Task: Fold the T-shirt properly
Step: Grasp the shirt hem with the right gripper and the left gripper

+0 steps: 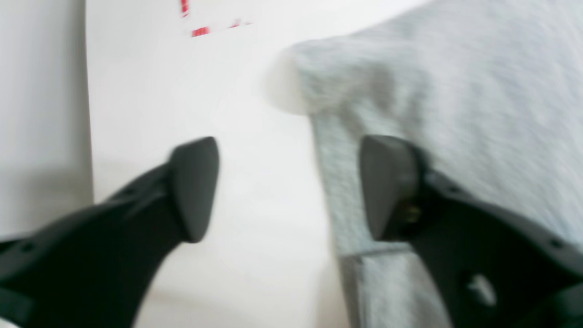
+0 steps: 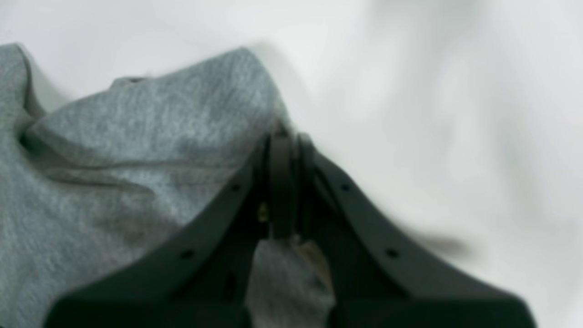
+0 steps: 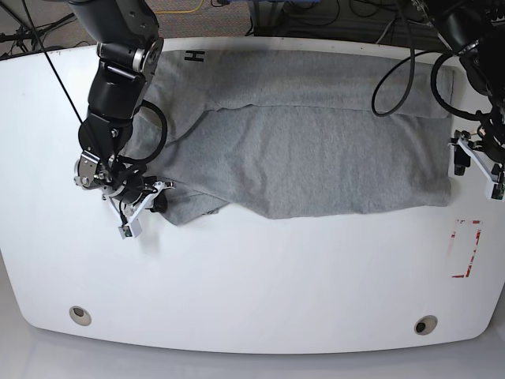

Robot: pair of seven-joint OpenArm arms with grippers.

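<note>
Red marks (image 3: 466, 249), base-visible, right-wrist-absent.

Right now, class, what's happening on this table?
A two-armed robot is working on a grey T-shirt spread, partly rumpled, across a white table. The right arm's jaws are closed on the shirt's edge near one corner. The left arm's jaws stand open over the opposite edge, holding nothing. The shirt is not yet a neat folded bundle.

Dark "H" on grey T-shirt (image 3: 316, 158)
</note>
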